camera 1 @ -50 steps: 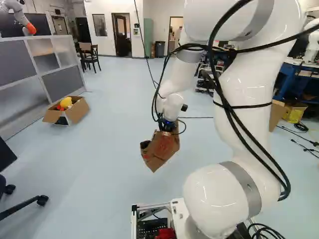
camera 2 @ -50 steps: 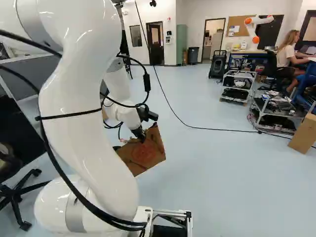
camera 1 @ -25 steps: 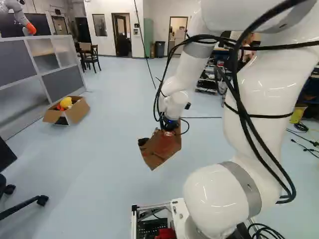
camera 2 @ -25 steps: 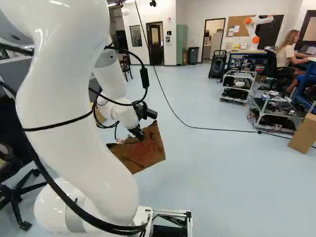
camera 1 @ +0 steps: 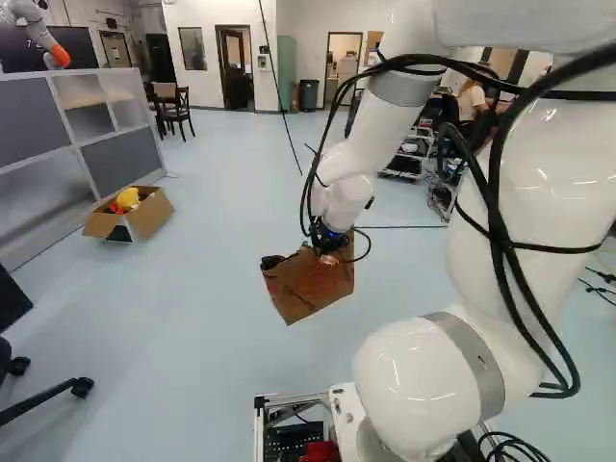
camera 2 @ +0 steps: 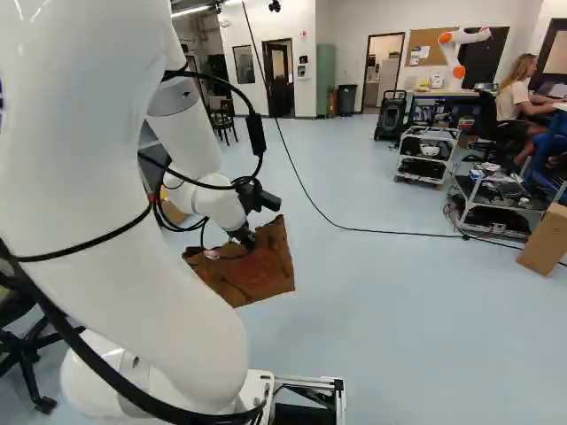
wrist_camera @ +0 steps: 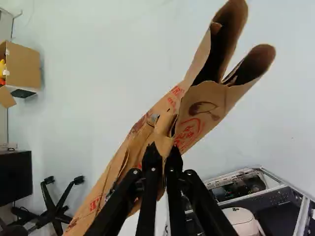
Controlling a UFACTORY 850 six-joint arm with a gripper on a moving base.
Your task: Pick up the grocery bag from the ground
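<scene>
The pickup looked nearly done: the gripper (wrist_camera: pixel 163 153) had the bag (camera 1: pixel 313 287) pinched between both fingers, apparently clear of the floor (camera 1: pixel 212 337) at twelve o'clock from the base (camera 1: pixel 345 409), with perhaps only a higher lift left.

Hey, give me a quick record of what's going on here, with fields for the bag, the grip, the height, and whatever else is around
bag: brown paper grocery bag with red print, creased and tilted
grip: tool shut on a fold of the bag's paper
height: bag appears clear of the floor
nearby, left base view: open cardboard box with a yellow item inside, beside the grey-panelled partition; wheeled chair base at the left edge
task status: pickup looks done, judging by the hanging bag
</scene>
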